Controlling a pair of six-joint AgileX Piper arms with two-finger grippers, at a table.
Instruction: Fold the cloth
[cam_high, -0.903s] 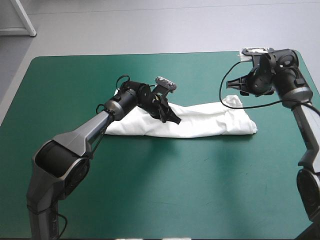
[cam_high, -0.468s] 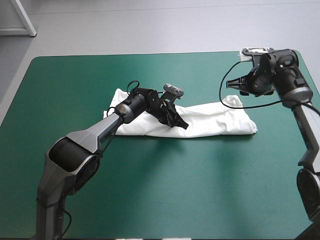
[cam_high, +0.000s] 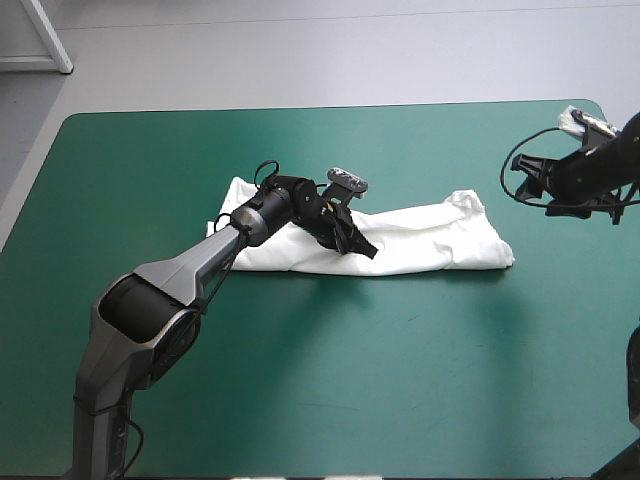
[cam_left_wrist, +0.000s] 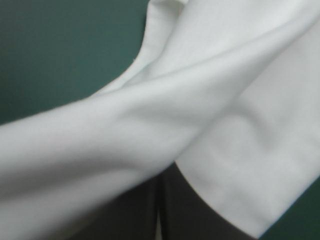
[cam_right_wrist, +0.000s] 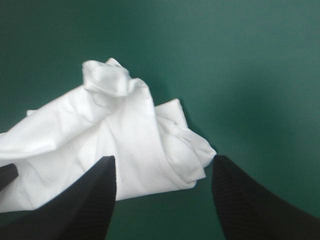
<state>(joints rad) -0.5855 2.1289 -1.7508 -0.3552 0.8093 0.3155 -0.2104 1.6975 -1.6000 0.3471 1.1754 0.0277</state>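
The left gripper (cam_high: 357, 244) sits low on the middle of the T-shirt (cam_high: 440, 245). Its black fingers (cam_left_wrist: 192, 212) are drawn together to a thin slit with white cloth draped over them, so I judge it is pinched on a fold of the shirt. The T-shirt lies as a long folded strip across the middle of the table (cam_high: 300, 360). The right gripper (cam_right_wrist: 164, 161) hangs spread wide with nothing in it, off the shirt's right end and clear of the cloth.

The wrist view does not show how many layers the pinch has caught. If it has only the top one, a lift would peel the strip open rather than carry it. A hold at the shirt's middle alone would also let both ends sag and drag, skewing the fold. The right end of the shirt is bunched into a lump, so a grab there could catch the lump instead of a clean edge.
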